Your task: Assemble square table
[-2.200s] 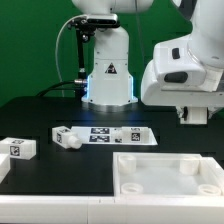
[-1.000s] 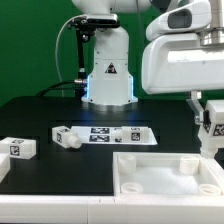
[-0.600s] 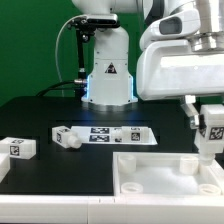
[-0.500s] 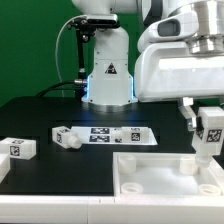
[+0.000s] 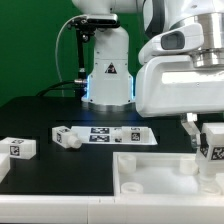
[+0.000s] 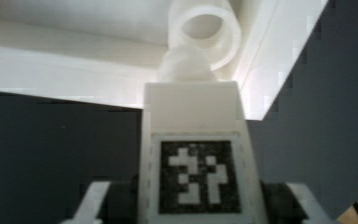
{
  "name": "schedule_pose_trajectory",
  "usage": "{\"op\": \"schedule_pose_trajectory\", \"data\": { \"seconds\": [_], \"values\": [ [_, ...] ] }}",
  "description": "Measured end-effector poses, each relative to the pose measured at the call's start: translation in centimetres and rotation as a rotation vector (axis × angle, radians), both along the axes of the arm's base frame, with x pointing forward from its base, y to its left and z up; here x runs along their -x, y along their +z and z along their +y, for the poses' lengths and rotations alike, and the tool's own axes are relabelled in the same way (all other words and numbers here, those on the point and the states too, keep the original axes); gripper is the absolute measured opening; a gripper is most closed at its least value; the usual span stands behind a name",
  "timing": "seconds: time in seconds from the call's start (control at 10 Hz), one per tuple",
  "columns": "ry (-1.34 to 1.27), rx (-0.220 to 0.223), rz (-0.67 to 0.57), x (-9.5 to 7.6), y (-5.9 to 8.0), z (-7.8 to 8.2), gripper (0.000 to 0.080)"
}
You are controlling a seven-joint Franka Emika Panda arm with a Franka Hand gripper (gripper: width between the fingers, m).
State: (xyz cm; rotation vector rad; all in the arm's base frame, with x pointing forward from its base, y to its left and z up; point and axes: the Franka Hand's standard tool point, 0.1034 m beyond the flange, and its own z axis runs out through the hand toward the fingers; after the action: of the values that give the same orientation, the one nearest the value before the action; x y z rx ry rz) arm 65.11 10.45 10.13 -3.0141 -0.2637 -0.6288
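White tabletop first, says one observer: where does it lie, and what sits in that tray of a thing?

It lies flat on the black desk, the other replies, at the near edge and towards the exterior view's right. Its raised rim walls in a shallow hollow. The held leg stands upright with its lower end down at the tray's near corner, on the exterior view's right. Neither view settles whether it touches the socket there.

And the gripper?

Its jaws are clamped on that leg, one on each side. In the wrist view the fingers flank the leg's tagged face, and the leg's round end points at the corner of the tabletop's rim.

What else does the desk carry?

A loose leg sits near the exterior view's left edge, a tag on its front face. A second loose leg lies on its side a little to the right of it. The marker board lies flat just beside that second one, between it and the tray's far rim. All three rest outside the tray, well apart from the gripper. Behind them the robot base stands before a green backdrop.
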Motion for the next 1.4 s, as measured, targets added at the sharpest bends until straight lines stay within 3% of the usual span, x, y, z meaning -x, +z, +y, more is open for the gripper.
{"op": "schedule_pose_trajectory", "data": {
  "seconds": [0.6,1.4],
  "values": [
    [0.010,0.001,0.017,0.6,-1.9,0.7,0.0284],
    [0.014,-0.003,-0.102,1.8,-2.5,0.4,0.0284]
  ]
}}
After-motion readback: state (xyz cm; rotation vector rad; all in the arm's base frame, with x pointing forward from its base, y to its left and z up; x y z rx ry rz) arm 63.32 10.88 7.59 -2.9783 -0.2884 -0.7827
